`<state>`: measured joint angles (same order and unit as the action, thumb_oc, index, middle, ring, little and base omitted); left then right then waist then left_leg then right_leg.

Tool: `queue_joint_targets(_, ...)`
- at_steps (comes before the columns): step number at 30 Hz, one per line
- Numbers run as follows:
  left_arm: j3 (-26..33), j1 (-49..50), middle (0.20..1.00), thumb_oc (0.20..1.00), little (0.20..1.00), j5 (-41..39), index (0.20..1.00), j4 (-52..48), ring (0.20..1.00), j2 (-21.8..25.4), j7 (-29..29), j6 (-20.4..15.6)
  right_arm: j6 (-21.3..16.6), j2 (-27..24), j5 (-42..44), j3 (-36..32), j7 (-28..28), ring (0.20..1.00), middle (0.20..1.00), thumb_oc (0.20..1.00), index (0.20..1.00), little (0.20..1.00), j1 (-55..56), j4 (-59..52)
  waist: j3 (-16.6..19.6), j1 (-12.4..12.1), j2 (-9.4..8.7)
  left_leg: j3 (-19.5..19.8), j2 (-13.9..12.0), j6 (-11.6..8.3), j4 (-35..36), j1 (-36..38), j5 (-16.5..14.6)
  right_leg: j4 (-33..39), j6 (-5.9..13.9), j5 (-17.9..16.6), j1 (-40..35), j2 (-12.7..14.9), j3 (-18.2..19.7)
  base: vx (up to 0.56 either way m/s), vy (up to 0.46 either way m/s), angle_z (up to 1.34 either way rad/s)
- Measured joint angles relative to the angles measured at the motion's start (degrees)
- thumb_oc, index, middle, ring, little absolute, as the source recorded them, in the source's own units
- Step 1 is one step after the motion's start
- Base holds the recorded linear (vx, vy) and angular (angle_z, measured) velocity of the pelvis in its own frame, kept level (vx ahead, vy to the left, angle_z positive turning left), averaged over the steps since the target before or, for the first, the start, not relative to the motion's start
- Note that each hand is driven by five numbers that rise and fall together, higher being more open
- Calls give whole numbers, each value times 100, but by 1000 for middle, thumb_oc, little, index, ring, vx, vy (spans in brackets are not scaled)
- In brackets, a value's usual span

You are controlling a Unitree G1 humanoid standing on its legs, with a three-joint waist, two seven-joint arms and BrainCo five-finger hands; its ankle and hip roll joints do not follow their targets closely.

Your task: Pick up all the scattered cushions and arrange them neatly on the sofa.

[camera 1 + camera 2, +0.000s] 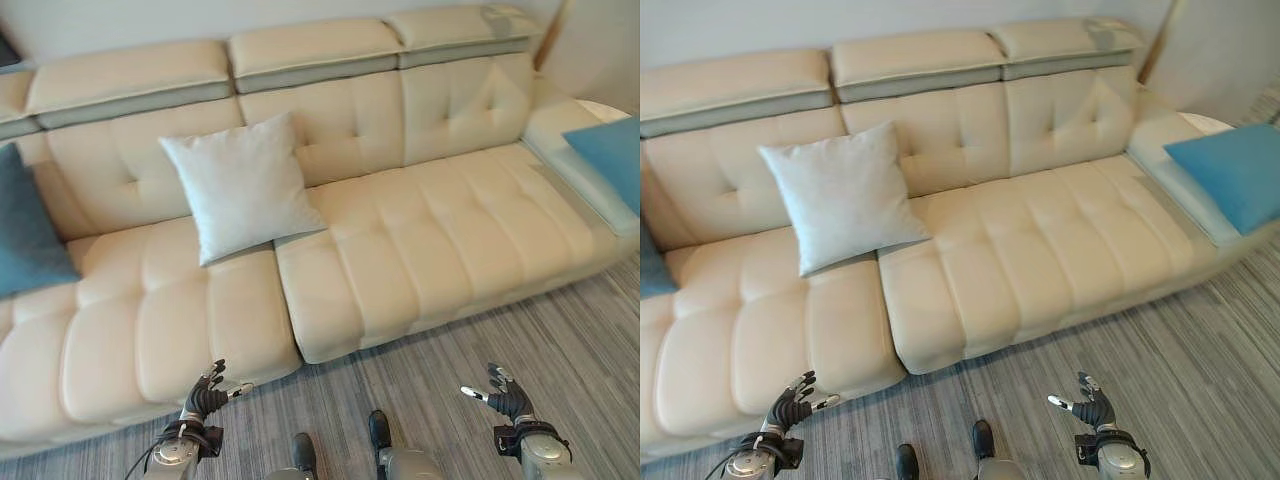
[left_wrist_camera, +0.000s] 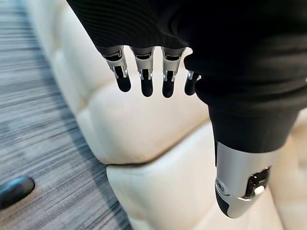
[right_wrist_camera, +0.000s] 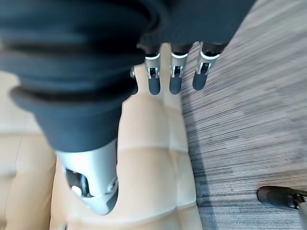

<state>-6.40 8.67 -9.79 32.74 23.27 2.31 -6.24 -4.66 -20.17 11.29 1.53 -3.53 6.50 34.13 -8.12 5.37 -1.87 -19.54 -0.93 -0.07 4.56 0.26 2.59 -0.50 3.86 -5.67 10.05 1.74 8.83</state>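
A white cushion [image 1: 243, 184] leans upright against the backrest of the cream sofa [image 1: 430, 240], near its middle. A teal cushion [image 1: 25, 232] stands at the sofa's left end, and another teal cushion [image 1: 612, 155] lies on the right end section. My left hand [image 1: 203, 400] hangs low in front of the sofa's left seat, open, holding nothing; its fingers [image 2: 144, 76] are straight. My right hand [image 1: 503, 393] hovers over the floor at the lower right, also open and empty, with straight fingers [image 3: 175, 76].
Grey striped carpet [image 1: 540, 340] runs along the sofa's front. The sofa's front edge [image 1: 300, 350] is close ahead of both hands. A wall corner [image 1: 590, 50] stands behind the right end.
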Motion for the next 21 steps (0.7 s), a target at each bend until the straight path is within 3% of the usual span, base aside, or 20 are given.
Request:
queue_joint_targets(1,-90,7,1000,1000,1000,28,1000,-95,1000,32,-6,2,-1,28,2,-1,-2,1000,1000,1000,1000,1000,-47,-53,-3,33,-14,-356,-46,29,3,46,-2,-16,-17,99,94,39,-21,-45,-31,-158)
queue_joint_targets(2,-78,-16,1000,1000,1000,27,1000,-247,1000,29,5,1,3,101,7,15,-14,1000,1000,1000,1000,1000,-118,-49,-6,-29,-24,-898,-178,9,-16,132,-24,-139,-60,279,279,71,-623,-28,-82,-172)
queue_joint_targets(3,-55,12,1000,1000,1000,27,1000,-252,1000,49,5,0,-6,174,8,25,-15,1000,1000,1000,1000,1000,-180,-91,0,-135,-11,-1017,-226,22,-56,143,-95,-262,-101,306,325,90,-803,62,-113,-169)
queue_joint_targets(4,-33,-23,1000,1000,1000,27,1000,-281,1000,101,8,14,-32,288,10,52,-17,1000,1000,1000,1000,1000,-153,-139,23,-68,-140,-1461,-286,-142,-140,247,-174,-365,-286,548,388,208,-1382,64,-115,-131)
queue_joint_targets(5,-19,20,1000,1000,1000,23,1000,-318,1000,82,27,-3,-16,344,8,49,-32,1000,1000,1000,1000,1000,-217,-54,58,-116,-75,-1773,-419,-225,-150,327,-178,-288,-387,668,370,299,-2089,84,-125,-206)
queue_joint_targets(6,-36,101,1000,1000,1000,24,1000,-344,1000,116,19,-17,-10,485,8,90,-71,1000,1000,1000,1000,1000,-299,-60,53,-319,2,-2177,-722,-260,-380,394,-293,-542,-518,811,313,500,-3173,49,-122,-211)
queue_joint_targets(7,-6,197,1000,1000,1000,24,1000,-341,1000,202,18,-2,-18,478,5,188,-84,1000,1000,1000,1000,1000,-194,-209,97,-277,-128,-2225,-737,-342,-551,476,-413,-802,-595,841,264,749,-3446,103,-186,-188)
queue_joint_targets(8,-12,158,1000,1000,1000,25,1000,-341,1000,210,16,0,-19,484,3,208,-94,1000,1000,1000,1000,1000,-98,-219,126,-245,-201,-2209,-692,-307,-615,534,-456,-808,-525,579,273,859,-3638,166,-176,-148)
queue_joint_targets(9,-30,210,1000,1000,1000,25,1000,-258,1000,134,31,34,-7,436,-1,223,-107,1000,1000,1000,1000,1000,-42,-236,207,-285,-249,-1843,-787,-227,-739,583,-679,-811,-496,231,321,702,-3366,200,-197,-135)
queue_joint_targets(11,-44,154,1000,1000,1000,27,1000,-251,1000,-56,-10,79,-20,262,-1,216,-124,1000,1000,1000,1000,1000,-16,-382,162,-176,-42,-1369,-892,-184,-784,617,-795,-863,-544,268,425,428,-2970,234,-285,-125)
queue_joint_targets(12,-43,72,1000,1000,1000,28,1000,-211,1000,-151,-11,89,-15,158,0,197,-126,1000,1000,1000,1000,1000,-32,-372,115,-33,85,-1331,-1011,-226,-979,574,-804,-960,-551,366,484,323,-2881,271,-355,-80)
queue_joint_targets(14,-39,-86,1000,1000,1000,30,1000,-233,1000,-243,-25,92,31,44,1,204,-135,1000,1000,1000,1000,1000,149,-352,108,33,92,-1317,-1117,-259,-1361,524,-838,-960,-583,391,398,348,-2777,175,-232,-38)
queue_joint_targets(15,-48,-160,1000,1000,1000,28,1000,-262,1000,-299,-32,73,-5,-45,2,195,-134,1000,1000,1000,1000,1000,220,-296,91,184,131,-1087,-1167,-505,-1616,510,-628,-1029,-592,520,360,246,-2693,211,-156,-35)
queue_joint_targets(17,-45,-210,1000,1000,1000,25,1000,-274,1000,-342,-10,73,19,-128,2,224,-142,1000,1000,1000,1000,1000,152,-256,29,94,152,-790,-1424,-579,-2661,282,-604,-969,-668,567,191,179,-2500,226,-92,-66)
queue_joint_targets(18,-83,-141,1000,1000,1000,24,1000,-272,1000,-333,-6,80,23,-132,3,218,-150,1000,1000,1000,1000,1000,112,-300,-7,9,141,-277,-1435,-549,-3411,-65,-644,-786,-955,505,82,45,-2187,209,-49,-97)
queue_joint_targets(19,-90,-119,1000,1000,1000,22,1000,-294,1000,-365,3,79,22,-130,5,210,-159,1000,1000,1000,1000,1000,73,-371,-19,-106,81,107,-1101,-542,-3342,-296,-1028,-613,-974,397,48,75,-1969,311,-70,-95)
queue_joint_targets(20,-96,-162,1000,1000,1000,22,1000,-292,1000,-391,3,70,8,-134,6,210,-162,1000,1000,1000,1000,1000,26,-415,-72,-158,9,352,-752,-521,-2876,-607,-1117,-407,-976,353,24,100,-1784,224,-60,-79)
queue_joint_targets(21,-105,-173,1000,1000,1000,22,1000,-289,1000,-406,4,70,10,-144,5,211,-160,1000,1000,1000,1000,1000,28,-415,-96,-191,-5,393,-656,-499,-2591,-698,-1104,-364,-976,343,13,102,-1768,328,-22,-65)
